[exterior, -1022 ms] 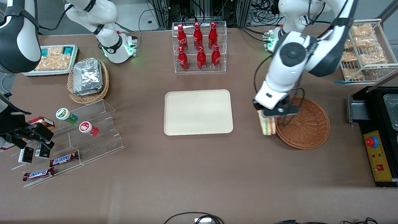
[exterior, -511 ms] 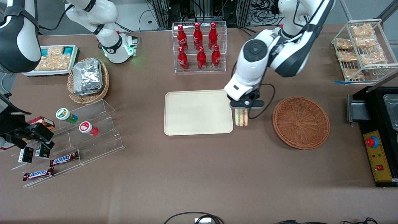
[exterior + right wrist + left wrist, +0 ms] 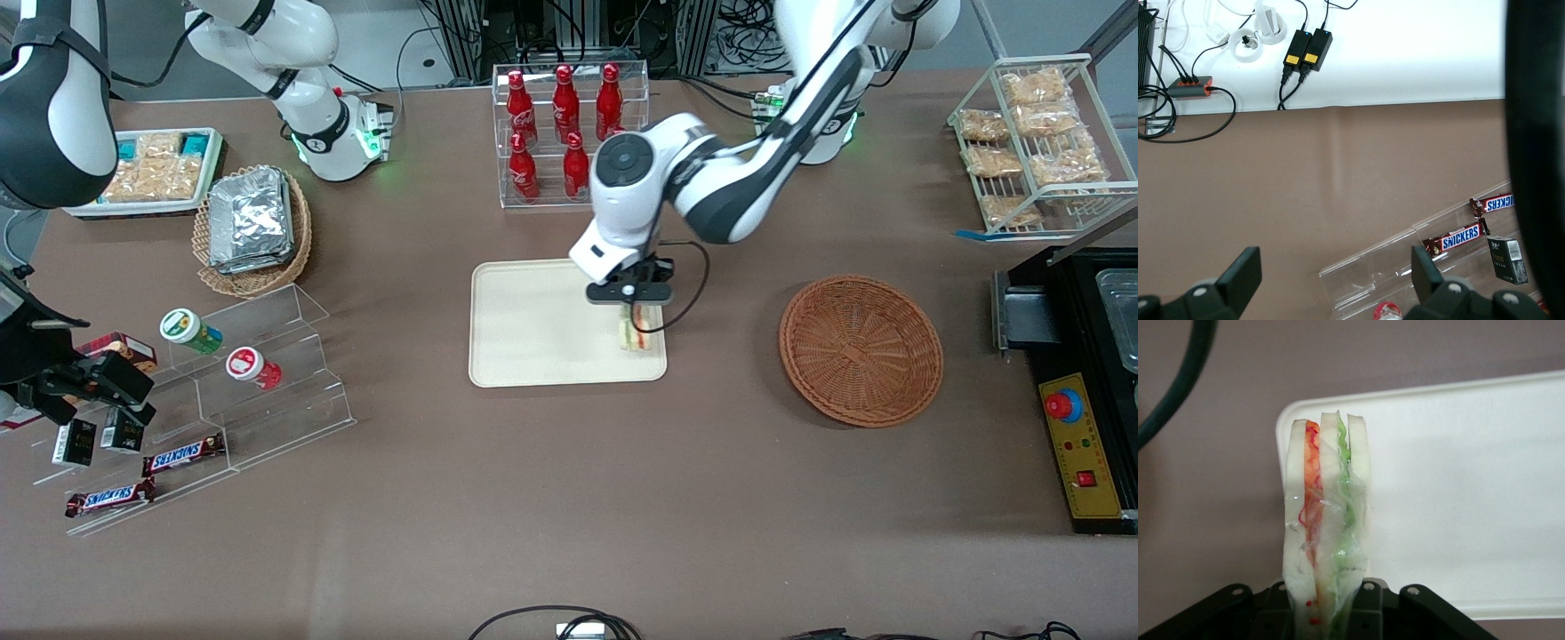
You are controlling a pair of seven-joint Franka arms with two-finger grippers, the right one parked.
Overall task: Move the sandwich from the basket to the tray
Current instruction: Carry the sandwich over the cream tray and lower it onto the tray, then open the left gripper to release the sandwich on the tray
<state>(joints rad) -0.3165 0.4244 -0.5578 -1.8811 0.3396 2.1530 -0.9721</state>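
While the tool (image 3: 633,307) hangs over the tray (image 3: 533,329) at its edge nearest the working arm, it pinches the sandwich (image 3: 635,332) by one end, the wedge pointing down over the tray with its red, orange and green layers showing. In the wrist view the sandwich (image 3: 1327,520) sits above the tray's rounded corner (image 3: 1458,487). The reddish-brown wicker basket (image 3: 861,350) holds nothing and lies on the worktop (image 3: 569,498) well apart, toward the working arm's end.
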